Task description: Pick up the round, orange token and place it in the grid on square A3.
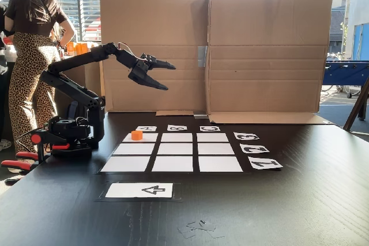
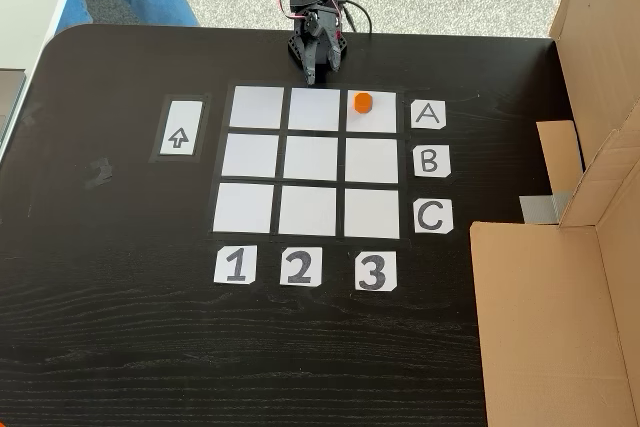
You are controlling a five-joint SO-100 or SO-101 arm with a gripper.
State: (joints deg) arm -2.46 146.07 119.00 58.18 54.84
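Orange token [image 2: 362, 102] already sits on square A3 [image 2: 372, 120], the corner cell of the grid [image 2: 310, 221] by the A and 3 labels, near its upper edge. The gripper [image 1: 165, 76] hangs high above the table [image 1: 300, 200], fingers parted, holding nothing. Looks done to me; best move is lifting straight clear so nothing knocks the token out.

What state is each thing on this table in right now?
Token: upright, resting in square A3, free of the gripper.
Gripper: open, empty, raised above the table.
Grid: flat; the other eight cells bare.
Arrow card: flat beside the grid.
Cardboard screen: standing upright at the table's edge.
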